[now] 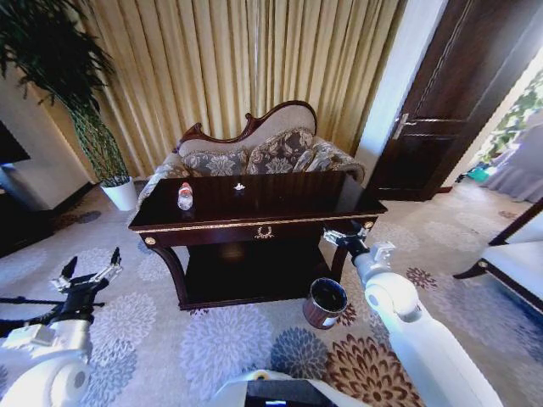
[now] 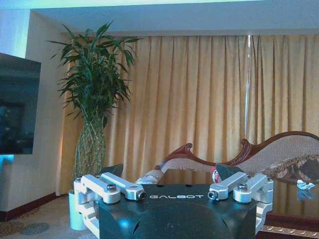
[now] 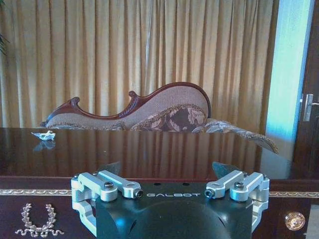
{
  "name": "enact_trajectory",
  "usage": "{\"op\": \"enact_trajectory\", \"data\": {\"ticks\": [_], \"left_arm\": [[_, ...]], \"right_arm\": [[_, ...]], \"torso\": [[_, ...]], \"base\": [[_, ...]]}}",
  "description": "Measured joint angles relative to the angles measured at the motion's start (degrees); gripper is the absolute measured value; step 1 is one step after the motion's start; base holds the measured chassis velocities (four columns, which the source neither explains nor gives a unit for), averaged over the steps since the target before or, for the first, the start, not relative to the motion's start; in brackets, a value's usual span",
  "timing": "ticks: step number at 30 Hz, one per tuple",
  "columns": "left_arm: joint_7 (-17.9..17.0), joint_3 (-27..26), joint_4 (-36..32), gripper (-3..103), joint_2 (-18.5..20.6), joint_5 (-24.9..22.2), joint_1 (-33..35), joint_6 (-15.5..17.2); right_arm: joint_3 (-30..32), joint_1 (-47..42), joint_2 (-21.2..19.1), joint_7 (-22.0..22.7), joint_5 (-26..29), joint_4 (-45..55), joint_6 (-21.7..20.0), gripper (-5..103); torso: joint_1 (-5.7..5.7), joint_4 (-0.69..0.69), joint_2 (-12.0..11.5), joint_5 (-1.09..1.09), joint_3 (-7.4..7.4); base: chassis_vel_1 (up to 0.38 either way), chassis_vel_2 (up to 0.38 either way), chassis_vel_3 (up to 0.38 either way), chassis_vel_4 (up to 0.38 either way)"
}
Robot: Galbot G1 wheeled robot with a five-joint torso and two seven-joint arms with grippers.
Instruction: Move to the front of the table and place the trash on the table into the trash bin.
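I'm parked before the dark glossy wooden desk (image 1: 280,202); clear red-capped bottle (image 1: 185,197) and white paper scrap (image 1: 239,186) remain on its top, reddish-brown bin (image 1: 326,303) unfilled, both grippers' fingers (image 1: 114,272) apart.

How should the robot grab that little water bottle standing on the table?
Probably around its body, below the red cap, coming in level from the front edge. The bottle stands upright near the table's left end, nothing crowding it. The open left gripper is nearer than the open right gripper.
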Motion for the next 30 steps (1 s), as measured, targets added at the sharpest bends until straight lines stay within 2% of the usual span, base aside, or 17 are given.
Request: {"op": "enact_trajectory", "data": {"ticks": [14, 30], "left_arm": [[-0.43, 0.02, 0.13, 100, -0.23, 0.99, -0.16, 0.16], [-0.5, -0.01, -0.13, 100, -0.48, 0.97, -0.04, -0.1]], "right_arm": [[-0.06, -0.34, 0.29, -0.05, -0.04, -0.39, 1.93, 100], [-0.26, -0.31, 0.14, -0.05, -0.16, -0.63, 2.11, 100]], "torso": [[-0.01, 0.0, 0.0, 0.0, -0.01], [0.02, 0.0, -0.01, 0.0, 0.01]], "base": [[-0.014, 0.016, 0.015, -0.012], [-0.109, 0.106, 0.098, -0.108]]}}
